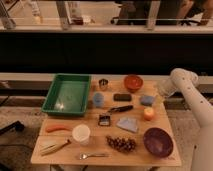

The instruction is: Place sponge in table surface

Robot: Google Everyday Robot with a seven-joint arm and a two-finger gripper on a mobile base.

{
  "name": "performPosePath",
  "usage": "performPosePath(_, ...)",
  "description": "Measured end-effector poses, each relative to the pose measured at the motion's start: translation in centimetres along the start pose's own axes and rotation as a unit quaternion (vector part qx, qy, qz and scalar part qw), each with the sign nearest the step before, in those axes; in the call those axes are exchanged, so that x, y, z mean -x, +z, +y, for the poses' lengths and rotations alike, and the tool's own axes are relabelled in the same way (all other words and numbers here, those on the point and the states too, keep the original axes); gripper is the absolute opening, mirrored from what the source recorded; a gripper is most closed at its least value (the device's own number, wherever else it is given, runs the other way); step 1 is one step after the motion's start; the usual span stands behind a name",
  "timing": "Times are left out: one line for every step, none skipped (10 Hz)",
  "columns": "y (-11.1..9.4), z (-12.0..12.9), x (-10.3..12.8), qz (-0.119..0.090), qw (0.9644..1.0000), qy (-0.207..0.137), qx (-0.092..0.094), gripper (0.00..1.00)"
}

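Jaws unclear, gripper (161, 90) beside sponge (147, 100)

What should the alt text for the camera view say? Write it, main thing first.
A light-blue sponge lies on the wooden table surface, with the robot's gripper just to its right, not touching it. Nearby sit an orange bowl, a green tray and a purple bowl.

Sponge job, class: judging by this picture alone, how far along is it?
Done, it seems: the small light-blue rectangular sponge lies flat on the light wooden table surface, between the orange bowl and the orange fruit. In hand: nothing; the tool sits just right of the sponge, at the table's edge. Left: only moving the white arm away.
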Motion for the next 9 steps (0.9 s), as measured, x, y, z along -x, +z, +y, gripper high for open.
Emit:
performPosePath(-0.6, -0.2, -0.2, 0.0, 1.0, 0.002, -0.006, 0.8)
performPosePath(-1.2, -0.4, -0.3, -0.001, 0.9999, 0.004, -0.012, 0.8)
performPosePath(-1.9, -0.5, -0.4, -0.002, 0.9998, 0.006, -0.018, 0.8)
performPosePath(-2.9, -0.5, -0.6, -0.002, 0.9996, 0.009, -0.026, 0.8)
performPosePath(-3.8, -0.5, -0.7, -0.002, 0.9994, 0.009, -0.032, 0.8)
performPosePath(-5.1, -0.3, -0.5, -0.002, 0.9992, 0.008, -0.04, 0.8)
performPosePath(-6.4, 0.0, 0.0, -0.003, 0.9989, 0.004, -0.047, 0.8)
performPosePath(-7.1, 0.6, 0.4, -0.002, 0.9987, -0.002, -0.051, 0.8)
performPosePath(-7.7, 1.2, 0.7, -0.002, 0.9985, -0.006, -0.054, 0.8)
